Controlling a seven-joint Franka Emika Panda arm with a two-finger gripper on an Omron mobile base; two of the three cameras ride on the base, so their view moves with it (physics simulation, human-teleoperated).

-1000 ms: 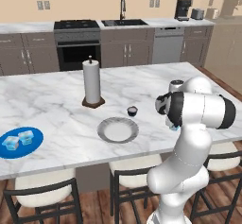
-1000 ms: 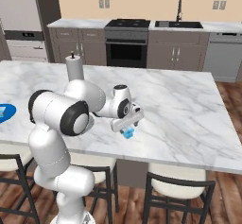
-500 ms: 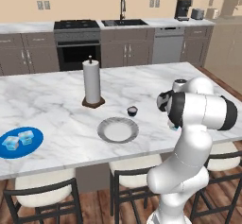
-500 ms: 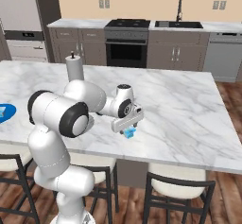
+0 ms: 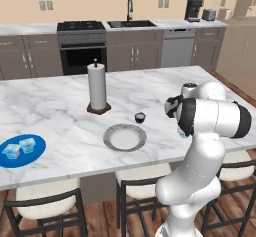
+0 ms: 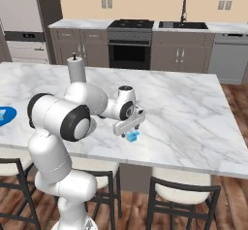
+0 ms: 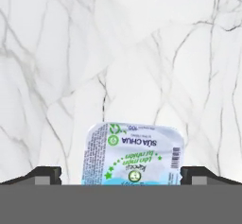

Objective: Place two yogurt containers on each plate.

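A pale blue yogurt container point(image 7: 133, 154) sits lid-up on the marble island, between my open gripper's point(image 7: 126, 176) dark fingertips point(image 7: 45, 175). Neither tip presses on it. From the right base view the gripper point(image 6: 130, 127) hovers just over this cup point(image 6: 132, 136) near the island's front edge. The bright blue plate point(image 5: 35, 153) lies at the far left with two pale blue yogurt containers point(image 5: 11, 151) point(image 5: 27, 145) on it. Mid-island lies the grey plate point(image 5: 125, 137), bare, and a dark yogurt container point(image 5: 140, 117) stands just behind its right side.
A tall paper towel roll point(image 5: 97, 87) stands behind the grey plate. Stools point(image 6: 181, 192) line the island's near side. My own white forearm point(image 5: 212, 117) blocks the left base view of the hand. The blue plate's edge point(image 6: 5, 116) shows at far left.
Almost nothing has changed: the hand stays over the pale blue cup with its jaws wide, and no cup or plate has moved.
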